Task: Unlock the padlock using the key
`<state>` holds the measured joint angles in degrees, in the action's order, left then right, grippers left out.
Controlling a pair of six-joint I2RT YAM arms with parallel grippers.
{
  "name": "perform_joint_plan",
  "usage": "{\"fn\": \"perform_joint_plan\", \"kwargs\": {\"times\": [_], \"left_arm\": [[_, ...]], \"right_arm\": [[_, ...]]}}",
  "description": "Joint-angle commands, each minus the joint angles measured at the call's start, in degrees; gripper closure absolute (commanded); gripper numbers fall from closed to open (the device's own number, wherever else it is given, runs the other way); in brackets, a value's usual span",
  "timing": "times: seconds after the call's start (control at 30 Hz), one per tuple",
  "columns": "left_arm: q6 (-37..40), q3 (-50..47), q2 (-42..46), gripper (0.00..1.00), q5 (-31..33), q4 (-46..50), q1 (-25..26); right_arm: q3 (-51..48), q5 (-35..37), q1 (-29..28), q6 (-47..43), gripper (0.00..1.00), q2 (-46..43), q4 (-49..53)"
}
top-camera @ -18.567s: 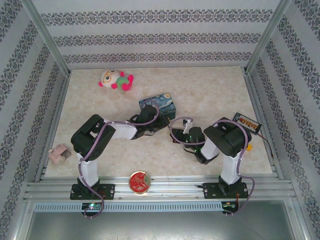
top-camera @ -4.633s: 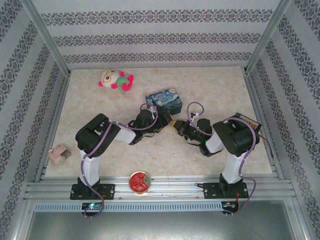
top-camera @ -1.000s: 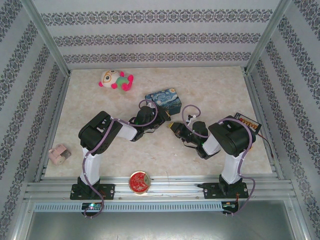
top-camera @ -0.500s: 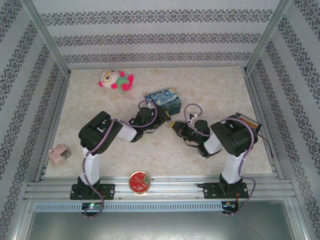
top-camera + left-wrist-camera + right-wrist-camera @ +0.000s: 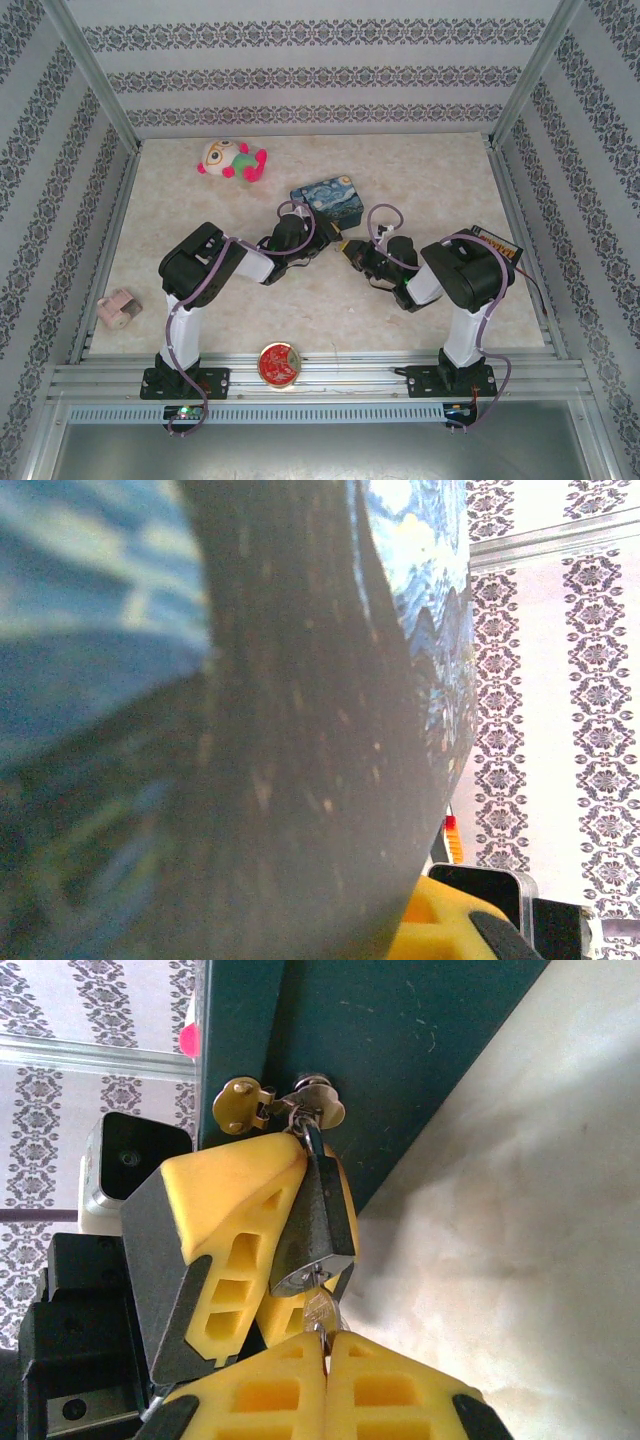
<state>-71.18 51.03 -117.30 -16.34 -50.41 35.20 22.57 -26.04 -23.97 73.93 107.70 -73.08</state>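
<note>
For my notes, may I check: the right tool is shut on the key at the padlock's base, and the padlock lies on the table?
No: the right wrist view shows the padlock hanging from the clasp on the tin, off the table. The right tool is shut on the key at its base.

Your black-and-white left arm (image 5: 215, 265) rises from its base, bends at the elbow and reaches right, and its yellow-fingered left pincer (image 5: 322, 242) is clamped on either side of the small dark grey padlock (image 5: 315, 1220). Your right arm (image 5: 465, 275) folds leftward to meet it nearly tip to tip. The right pincer (image 5: 325, 1345) has its yellow fingers pressed together on the thin silvery key (image 5: 318, 1310).
</note>
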Motion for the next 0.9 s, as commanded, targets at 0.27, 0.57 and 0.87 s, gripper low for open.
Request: {"fn": "perform_joint_plan", "kwargs": {"times": [0.27,0.57,0.87], "left_arm": [[-0.98,-0.49,-1.03,1.0,-8.6,2.77,2.87],[-0.68,0.47,-1.16,1.0,-9.97,4.36,3.46],[0.17,0.91,-0.52,1.0,-10.87,5.63,3.82]], "right_arm": [[3.63,5.17,2.25,-3.22,0.91,-1.44,-6.19],[4.67,4.66,2.57,-5.52,0.9,0.57,-5.04],[9.62,2.15,3.35,-8.43,0.84,1.33,1.43]]}}
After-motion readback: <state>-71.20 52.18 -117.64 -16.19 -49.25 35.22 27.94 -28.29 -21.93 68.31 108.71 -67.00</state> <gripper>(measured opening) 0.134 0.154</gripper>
